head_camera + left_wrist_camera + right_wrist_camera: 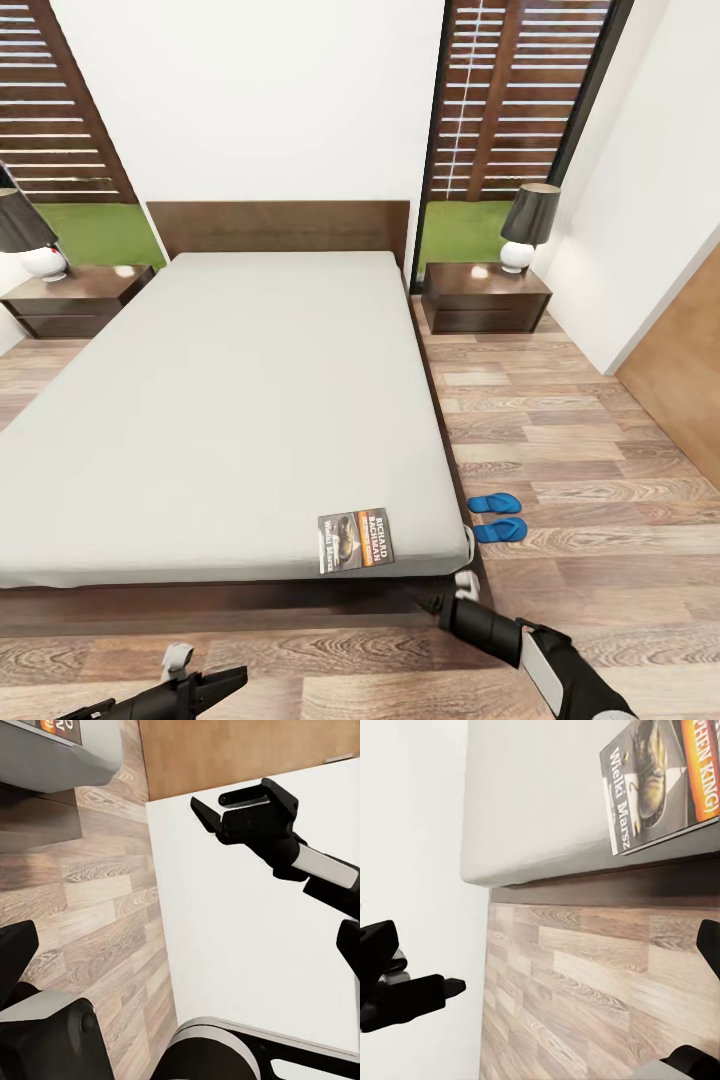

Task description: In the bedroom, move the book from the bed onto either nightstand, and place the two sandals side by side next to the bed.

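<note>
- The right gripper (pixel 463 583) sits low and right of centre in the head view, at the bed's near right corner; whether its fingers are spread or closed cannot be told from here.
- In the left wrist view, the right gripper (pixel 225 808) appears at upper right with its two fingers apart and nothing between them.
- The left gripper (pixel 205 675) lies along the bottom edge, left of centre, over the floor (pixel 560 430); its opening cannot be told.
- The book (pixel 355 540) lies flat on the bed (pixel 230 400), near the mattress's front right corner, cover up.
- The two sandals (pixel 497 516) lie side by side on the floor just right of the bed's near corner.
- A nightstand (pixel 487 297) stands at upper right beside the headboard, carrying a lamp (pixel 527 226).
- Another nightstand (pixel 75 298) stands at the left edge.
</note>
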{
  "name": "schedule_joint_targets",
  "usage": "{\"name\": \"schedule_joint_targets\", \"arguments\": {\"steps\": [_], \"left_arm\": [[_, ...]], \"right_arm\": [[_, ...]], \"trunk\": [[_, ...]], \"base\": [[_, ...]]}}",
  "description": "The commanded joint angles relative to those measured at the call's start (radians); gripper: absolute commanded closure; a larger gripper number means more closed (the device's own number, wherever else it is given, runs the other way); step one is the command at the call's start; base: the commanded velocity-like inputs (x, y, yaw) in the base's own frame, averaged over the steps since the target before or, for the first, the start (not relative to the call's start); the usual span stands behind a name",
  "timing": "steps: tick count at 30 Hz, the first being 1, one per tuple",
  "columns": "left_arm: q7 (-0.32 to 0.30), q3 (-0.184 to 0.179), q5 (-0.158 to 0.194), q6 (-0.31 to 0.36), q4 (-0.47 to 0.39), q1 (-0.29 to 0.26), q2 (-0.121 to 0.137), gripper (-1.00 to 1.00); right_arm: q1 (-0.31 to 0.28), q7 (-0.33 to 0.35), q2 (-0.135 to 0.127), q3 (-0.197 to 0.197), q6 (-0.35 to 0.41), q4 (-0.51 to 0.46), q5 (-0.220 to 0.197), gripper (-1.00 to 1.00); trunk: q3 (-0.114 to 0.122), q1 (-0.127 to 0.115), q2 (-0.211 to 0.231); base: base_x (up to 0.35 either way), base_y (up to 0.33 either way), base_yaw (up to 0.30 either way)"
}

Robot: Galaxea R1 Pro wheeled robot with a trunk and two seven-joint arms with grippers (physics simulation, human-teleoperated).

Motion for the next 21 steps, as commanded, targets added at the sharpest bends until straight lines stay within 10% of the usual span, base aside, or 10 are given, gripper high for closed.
{"name": "schedule_joint_targets", "arguments": {"steps": [1,21], "left_arm": [[-0.002,-0.008,0.008,0.001,0.0,0.0,0.0,-1.0],[-0.002,-0.008,0.008,0.001,0.0,0.0,-0.006,-1.0]], "right_arm": [[0.0,0.003,0.0,-0.001,0.019,-0.005,-0.006,-1.0],[0.0,0.003,-0.001,-0.003,0.038,-0.034,-0.008,-1.0]], "trunk": [[-0.001,0.0,-0.001],[-0.007,0.008,-0.015]], "base": [[0.0,0.0,0.0],[0.0,0.0,0.0]]}}
